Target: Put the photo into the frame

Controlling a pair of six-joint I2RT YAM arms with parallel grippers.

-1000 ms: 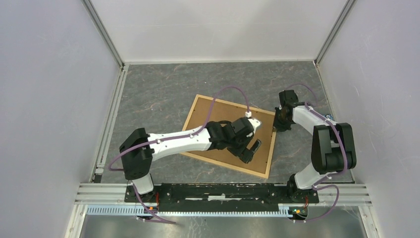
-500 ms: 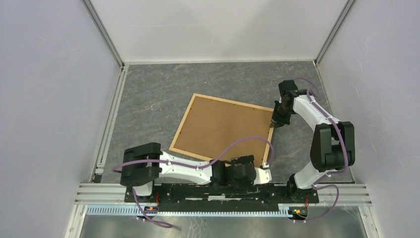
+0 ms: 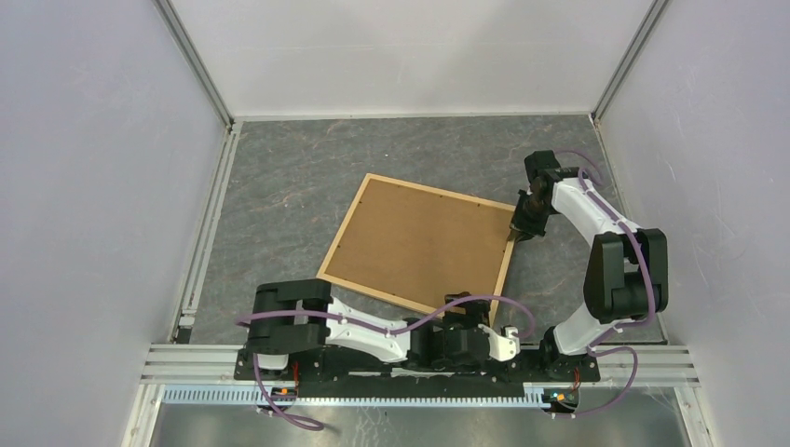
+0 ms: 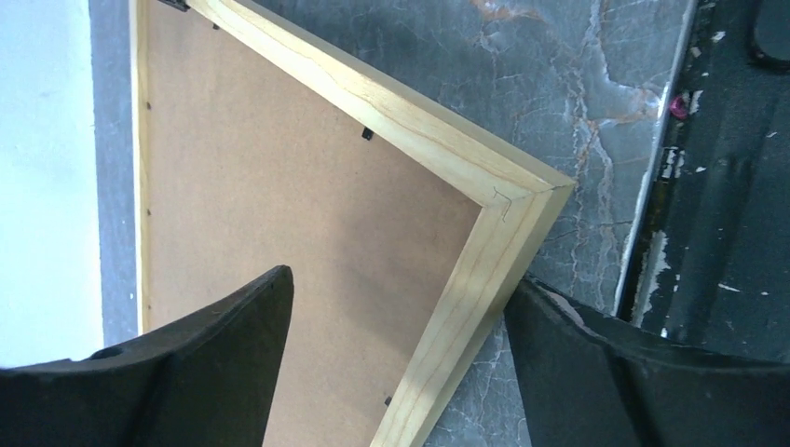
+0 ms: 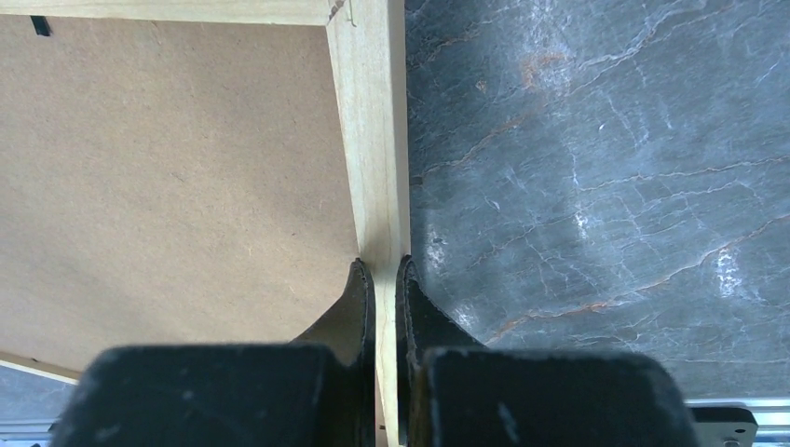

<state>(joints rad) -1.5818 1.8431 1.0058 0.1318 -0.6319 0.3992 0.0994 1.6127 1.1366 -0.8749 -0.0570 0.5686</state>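
Wood frame looks stiff, light: grip rails | right claw pinching 2-o'clock rail | left claw agape, empty

No writing, label, brand, number or sign could be read, neither on the light wooden frame, on its plain brown fibreboard back, nor on the grey marbled counter around it.

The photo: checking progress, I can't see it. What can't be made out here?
- Photo: no view shows it; whether it lies under the backing board in the frame is hidden.
- Frame's front: faces the table, all views.
- Left gripper: top view, its wrist covers the fingers.
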